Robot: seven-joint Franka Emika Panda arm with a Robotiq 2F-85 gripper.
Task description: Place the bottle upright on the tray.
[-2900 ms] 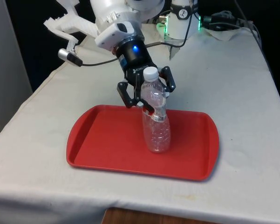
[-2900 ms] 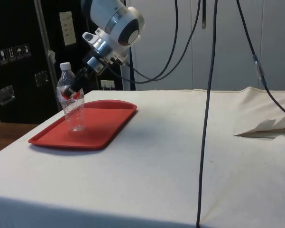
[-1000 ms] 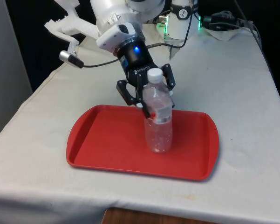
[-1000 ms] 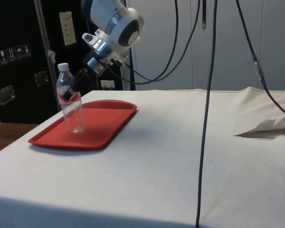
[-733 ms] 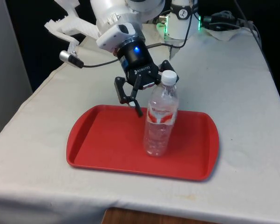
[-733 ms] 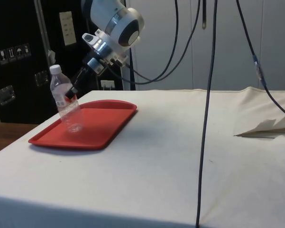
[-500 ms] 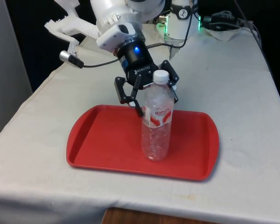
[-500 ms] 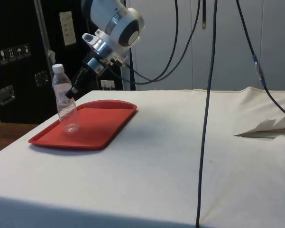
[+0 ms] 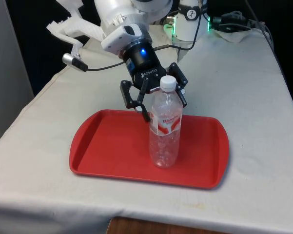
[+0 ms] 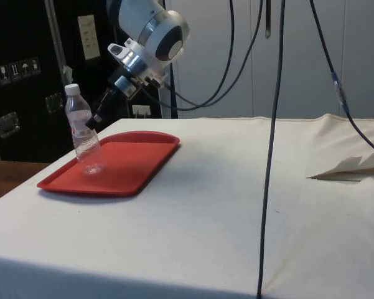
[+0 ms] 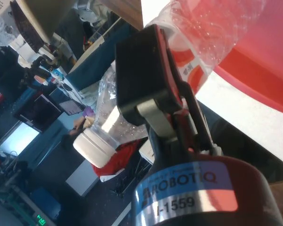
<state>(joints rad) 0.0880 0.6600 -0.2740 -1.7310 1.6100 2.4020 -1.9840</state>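
A clear plastic bottle (image 9: 164, 127) with a white cap and a red-and-white label stands on its base on the red tray (image 9: 107, 146), right of the tray's middle. In the side view the bottle (image 10: 82, 134) leans slightly away from the arm on the tray (image 10: 127, 165). My gripper (image 9: 159, 102) is open just behind the bottle's upper half, with one finger on each side of the neck. In the side view the gripper (image 10: 98, 115) sits close beside the label; I cannot tell whether it touches. In the wrist view one black finger (image 11: 143, 82) lies beside the bottle (image 11: 117, 113).
The tray lies near the table's front edge, with bare white cloth (image 9: 253, 87) on the front view's right. Cables and crumpled cloth (image 9: 234, 27) lie at the far end. In the side view a thick cable (image 10: 271, 156) hangs down over the table.
The fingers have spread and let go of the bottle. The bottle rocked, shifted a little towards the tray's front and now stands on its own. The arm has hardly moved.
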